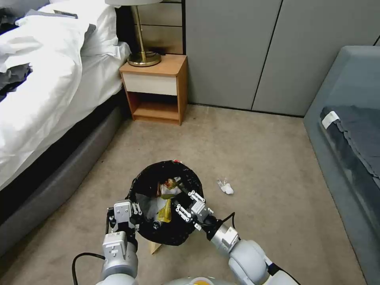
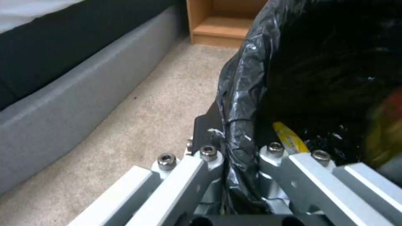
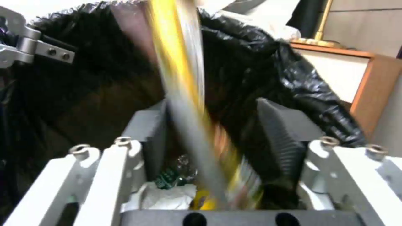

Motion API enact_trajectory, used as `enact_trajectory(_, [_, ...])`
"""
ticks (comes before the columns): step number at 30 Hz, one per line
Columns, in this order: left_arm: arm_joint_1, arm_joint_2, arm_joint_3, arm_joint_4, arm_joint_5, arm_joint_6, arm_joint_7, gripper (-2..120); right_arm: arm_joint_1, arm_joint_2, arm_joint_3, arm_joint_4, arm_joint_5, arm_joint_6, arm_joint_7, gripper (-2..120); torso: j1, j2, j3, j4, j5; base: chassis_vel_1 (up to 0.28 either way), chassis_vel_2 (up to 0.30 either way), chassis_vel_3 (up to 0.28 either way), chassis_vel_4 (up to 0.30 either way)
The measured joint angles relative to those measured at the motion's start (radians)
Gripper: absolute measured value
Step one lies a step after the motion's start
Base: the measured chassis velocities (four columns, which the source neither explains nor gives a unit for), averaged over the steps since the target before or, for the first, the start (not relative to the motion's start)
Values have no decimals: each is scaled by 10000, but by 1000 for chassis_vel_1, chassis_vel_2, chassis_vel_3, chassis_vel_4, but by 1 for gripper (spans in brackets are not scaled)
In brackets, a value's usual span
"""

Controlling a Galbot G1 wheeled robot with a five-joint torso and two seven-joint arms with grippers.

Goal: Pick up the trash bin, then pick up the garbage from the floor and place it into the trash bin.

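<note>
Head view: the left pincer [image 1: 136, 209] holds the trash bin [image 1: 166, 202] off the floor; one crumpled tissue [image 1: 225, 187] lies on the carpet, well apart.

Left wrist view: fingers [image 2: 209, 153] clamp the crinkly liner rim, which could slip.

Right wrist view: the right pincer [image 3: 222, 131], fingers apart, seemingly drops a blurred yellow wrapper [image 3: 176, 62].

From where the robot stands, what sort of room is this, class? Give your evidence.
Most likely a bedroom, perhaps in a hotel: a bed with white bedding, a wooden nightstand beside it, and a brass lamp standing on top.
</note>
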Motion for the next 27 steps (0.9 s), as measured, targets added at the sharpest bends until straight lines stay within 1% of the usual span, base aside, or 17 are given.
enact_trajectory(1, [0, 0, 0, 0, 0, 0, 0, 3, 0, 0, 0, 0, 0, 0, 0, 58, 0, 0, 0, 0, 0, 0, 0, 0, 0])
enact_trajectory(4, [-9, -8, 3, -52, 3, -1, -1, 3, -34, -111, 49, 89, 4, -20, -38, 71, 0, 0, 0, -1, 0, 0, 0, 0, 0])
enact_trajectory(5, [-9, -8, 3, -52, 3, -1, -1, 3, -34, -111, 49, 89, 4, -20, -38, 71, 0, 0, 0, -1, 0, 0, 0, 0, 0])
enact_trajectory(7, [-15, -9, 1, -83, 3, -1, -1, 3, -77, -175, 118, 187, 5, -24, -57, 84, 1, 0, 0, 0, 1, 0, 0, 0, 0])
enact_trajectory(8, [-15, -9, 1, -83, 3, -1, -1, 3, -77, -175, 118, 187, 5, -24, -57, 84, 1, 0, 0, 0, 1, 0, 0, 0, 0])
enact_trajectory(10, [-23, -8, -12, -83, -1, -1, -1, 3, -150, -210, 233, 391, -4, -16, -90, 95, 0, 0, 0, 0, 1, 0, 0, 0, 0])
enact_trajectory(11, [-23, -8, -12, -83, -1, -1, -1, 3, -150, -210, 233, 391, -4, -16, -90, 95, 0, 0, 0, 0, 1, 0, 0, 0, 0])
enact_trajectory(12, [-38, -7, -17, -77, -3, 0, -2, 3, -215, -221, 350, 650, -16, 21, -133, 99, 0, 0, 0, 0, 1, 0, 0, 0, 0])
enact_trajectory(13, [-100, -22, -20, 42, -2, -1, -1, 3, -327, -238, 537, 1195, -12, 93, -181, 100, 0, 0, 0, -1, 0, 0, 0, 0, 0])
enact_trajectory(14, [-100, -22, -20, 42, -2, -1, -1, 3, -327, -238, 537, 1195, -12, 93, -181, 100, 0, 0, 0, -1, 0, 0, 0, 0, 0])
enact_trajectory(18, [-155, -85, 49, 141, 51, 0, -2, 3, -495, -264, 664, 1930, 116, 164, -194, 100, 0, 0, 0, -1, 0, 0, 0, 0, 0])
enact_trajectory(20, [-153, -99, 63, 152, 72, 0, -1, 3, -646, -75, 867, 2513, 242, 263, -57, 100, 0, 1, 0, -1, 1, 0, 0, 0, 0])
enact_trajectory(21, [-153, -99, 63, 152, 72, 0, -1, 3, -646, -75, 867, 2513, 242, 263, -57, 100, 0, 1, 0, -1, 1, 0, 0, 0, 0])
enact_trajectory(23, [-136, -97, 42, 152, 72, 1, -2, 3, -809, 116, 1084, 3070, 341, 303, 218, 100, 0, 0, 0, 0, 1, 0, 0, 0, 0])
enact_trajectory(24, [-136, -97, 42, 152, 72, 1, -2, 3, -809, 116, 1084, 3070, 341, 303, 218, 100, 0, 0, 0, 0, 1, 0, 0, 0, 0])
enact_trajectory(26, [-124, -87, -13, 149, 61, 1, -1, 3, -1016, 344, 1425, 3804, 379, 273, 901, 100, 1, 0, 0, 0, 0, 0, 0, 0, 0])
enact_trajectory(27, [-124, -87, -13, 149, 61, 1, -1, 3, -1016, 344, 1425, 3804, 379, 273, 901, 100, 1, 0, 0, 0, 0, 0, 0, 0, 0])
